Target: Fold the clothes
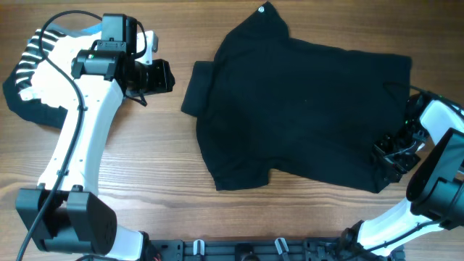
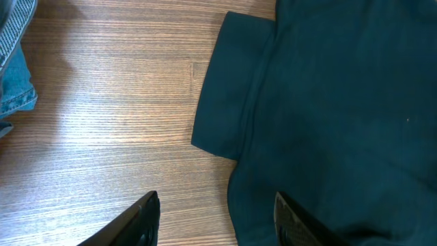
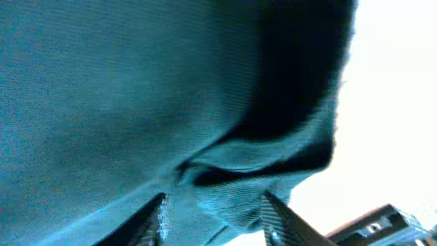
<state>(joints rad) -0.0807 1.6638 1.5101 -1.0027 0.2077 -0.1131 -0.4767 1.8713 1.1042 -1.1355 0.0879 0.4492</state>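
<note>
The black T-shirt (image 1: 304, 109) lies spread over the middle and right of the table, with a small white label mark (image 1: 262, 9) at its far edge. One sleeve (image 1: 194, 88) sticks out to the left. My left gripper (image 1: 161, 76) is open and empty, just left of that sleeve. In the left wrist view (image 2: 215, 219) its right finger is over the shirt (image 2: 341, 102) and its left finger over bare wood. My right gripper (image 1: 388, 154) is at the shirt's near right corner. In the right wrist view (image 3: 215, 219) it is open, with a fold of the shirt (image 3: 136, 89) between the fingers.
A black-and-white striped garment (image 1: 25, 69) and a white garment (image 1: 61, 51) lie piled at the far left, partly under my left arm. Blue denim (image 2: 13, 61) shows at the left edge of the left wrist view. The table is wood (image 1: 145, 159).
</note>
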